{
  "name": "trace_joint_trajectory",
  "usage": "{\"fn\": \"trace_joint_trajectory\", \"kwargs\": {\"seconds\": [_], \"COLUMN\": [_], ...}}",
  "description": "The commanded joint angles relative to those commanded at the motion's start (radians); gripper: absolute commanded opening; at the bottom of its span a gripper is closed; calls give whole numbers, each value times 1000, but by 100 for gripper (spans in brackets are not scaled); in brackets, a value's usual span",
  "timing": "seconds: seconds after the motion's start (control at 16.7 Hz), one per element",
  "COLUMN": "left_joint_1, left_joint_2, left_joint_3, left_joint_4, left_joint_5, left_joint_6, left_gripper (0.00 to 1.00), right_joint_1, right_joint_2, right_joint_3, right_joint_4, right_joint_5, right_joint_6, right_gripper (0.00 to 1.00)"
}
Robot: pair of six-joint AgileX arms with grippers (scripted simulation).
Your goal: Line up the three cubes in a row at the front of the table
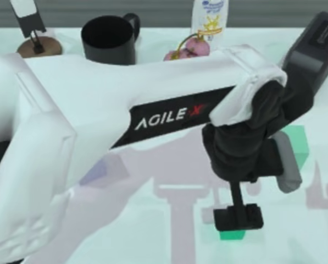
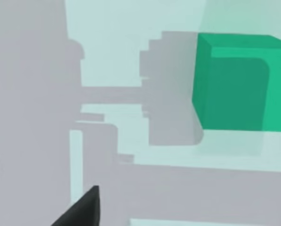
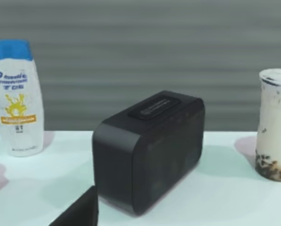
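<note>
The left hand [image 1: 239, 217] hovered low over the counter [image 1: 153, 231], directly above the small green cube [image 1: 232, 235] (its opening was not visible). The bigger green cube [image 1: 296, 142] lay beyond.

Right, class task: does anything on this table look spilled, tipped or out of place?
Nothing looks spilled, tipped or damaged. The mug, bottle, speaker and cup all stand upright. Only the cubes are unfinished: the green cube, by the left end effector, and the mint cube lie apart, not in a row.
</note>
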Motion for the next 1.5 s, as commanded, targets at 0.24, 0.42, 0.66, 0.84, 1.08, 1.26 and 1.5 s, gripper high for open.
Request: {"fn": "trace_joint_trajectory", "kwargs": {"seconds": [0.24,0.42,0.66,0.84,1.08,1.26,1.5], "left_joint_1": [176,360,576,637,635,636,638], "left_joint_2": [-58,-113,-182,-210,-206,-191,-130], "left_joint_3": [-97,-197,-314,-354,-352,-370,-445], "left_joint_4": [35,66,107,124,122,159,296], "left_joint_5": [-2,-2,-5,-6,-7,-6,-6], "left_joint_6": [55,111,180,203,203,202,205], "left_gripper": [100,100,100,100,100,100,100], "right_joint_1": [0,0,0,0,0,0,0], "right_joint_2": [0,0,0,0,0,0,0], "right_joint_3": [0,0,0,0,0,0,0], "right_joint_4": [0,0,0,0,0,0,0], "right_joint_5": [0,0,0,0,0,0,0], "right_joint_6": [0,0,0,0,0,0,0], "right_gripper": [100,100,100,100,100,100,100]}}
